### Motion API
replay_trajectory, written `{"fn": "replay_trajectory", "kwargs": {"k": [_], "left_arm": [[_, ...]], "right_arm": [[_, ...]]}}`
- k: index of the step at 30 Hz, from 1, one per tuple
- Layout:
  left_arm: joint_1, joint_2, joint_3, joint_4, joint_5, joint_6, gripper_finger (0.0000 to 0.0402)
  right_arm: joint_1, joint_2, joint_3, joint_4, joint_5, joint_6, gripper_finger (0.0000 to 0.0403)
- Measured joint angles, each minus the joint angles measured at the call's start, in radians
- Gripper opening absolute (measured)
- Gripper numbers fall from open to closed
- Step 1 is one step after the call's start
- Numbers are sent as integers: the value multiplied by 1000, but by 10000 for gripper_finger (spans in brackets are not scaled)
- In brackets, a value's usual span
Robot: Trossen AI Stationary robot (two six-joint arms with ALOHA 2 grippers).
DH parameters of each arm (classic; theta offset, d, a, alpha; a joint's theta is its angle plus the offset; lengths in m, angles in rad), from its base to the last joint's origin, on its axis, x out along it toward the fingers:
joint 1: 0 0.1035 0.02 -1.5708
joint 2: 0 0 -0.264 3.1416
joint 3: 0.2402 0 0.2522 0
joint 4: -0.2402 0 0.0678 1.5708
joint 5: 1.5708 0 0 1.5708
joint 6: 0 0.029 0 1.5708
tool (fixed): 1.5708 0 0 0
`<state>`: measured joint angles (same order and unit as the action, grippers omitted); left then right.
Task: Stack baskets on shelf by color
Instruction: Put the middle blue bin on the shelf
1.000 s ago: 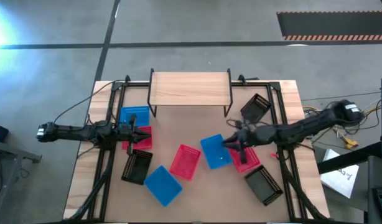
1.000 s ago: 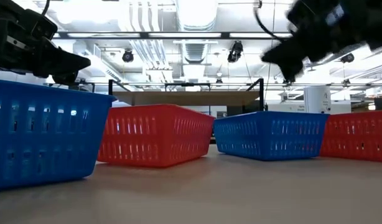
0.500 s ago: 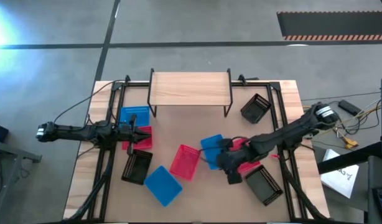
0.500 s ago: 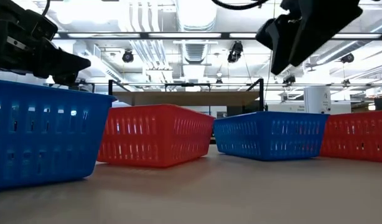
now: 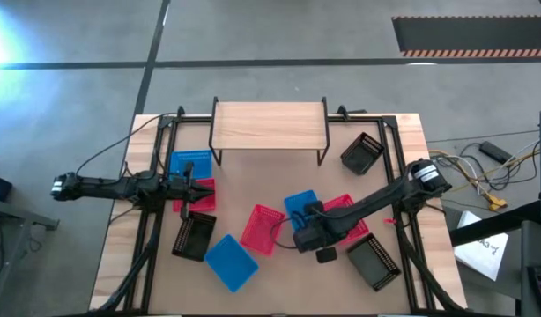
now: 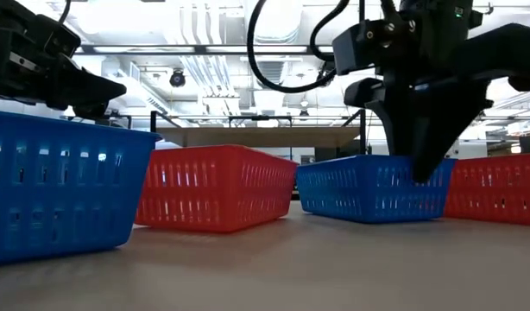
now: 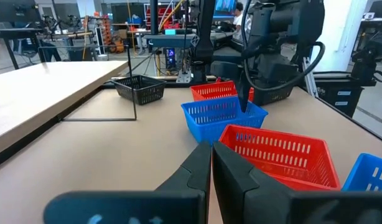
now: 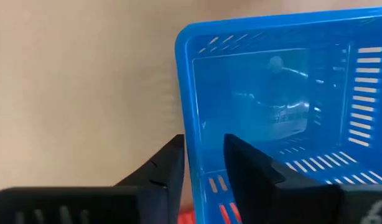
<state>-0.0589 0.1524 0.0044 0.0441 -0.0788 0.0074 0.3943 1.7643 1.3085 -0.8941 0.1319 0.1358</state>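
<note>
The blue basket point(image 8: 284, 93) I am working on sits near the middle of the table point(image 5: 270, 282), its open top facing up, slotted walls upright and the inside bare. My right gripper point(image 8: 203, 155) straddles one wall near a corner, one finger point(image 8: 169, 165) outside over the tabletop and the other point(image 8: 253, 171) inside the basket; the jaws stand apart with the rim between them, and I cannot quite tell whether the pads already press the plastic. In the low view the gripper point(image 6: 425, 130) hangs down onto that basket's point(image 6: 369, 186) top edge.

Room is tight here. A red basket point(image 5: 262, 227) lies just beside it on one side and another red basket point(image 5: 350, 216) touches or nearly touches the far side, partly under my arm. A black basket point(image 5: 373, 261) sits near the table's front right, another black basket point(image 5: 361, 152) near the shelf's right end, well apart. Bare tabletop runs between this cluster and the shelf point(image 5: 269, 125), whose top carries nothing.

My left gripper point(image 5: 204, 190) waits at the left with fingers together, above a red basket point(image 5: 200, 199) that adjoins a blue basket point(image 5: 189, 164); a black basket point(image 5: 193, 236) and a tilted blue basket point(image 5: 230, 261) lie towards the front.
</note>
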Motion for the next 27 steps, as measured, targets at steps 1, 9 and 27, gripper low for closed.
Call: {"fn": "replay_trajectory", "kwargs": {"k": [1, 9, 27], "left_arm": [[0, 0, 0, 0, 0, 0, 0], [0, 0, 0, -1, 0, 0, 0], [0, 0, 0, -1, 0, 0, 0]], "right_arm": [[0, 2, 0, 0, 1, -4, 91], [0, -51, 12, -12, 16, -5, 13], [-433, -251, 334, -97, 193, -393, 11]]}}
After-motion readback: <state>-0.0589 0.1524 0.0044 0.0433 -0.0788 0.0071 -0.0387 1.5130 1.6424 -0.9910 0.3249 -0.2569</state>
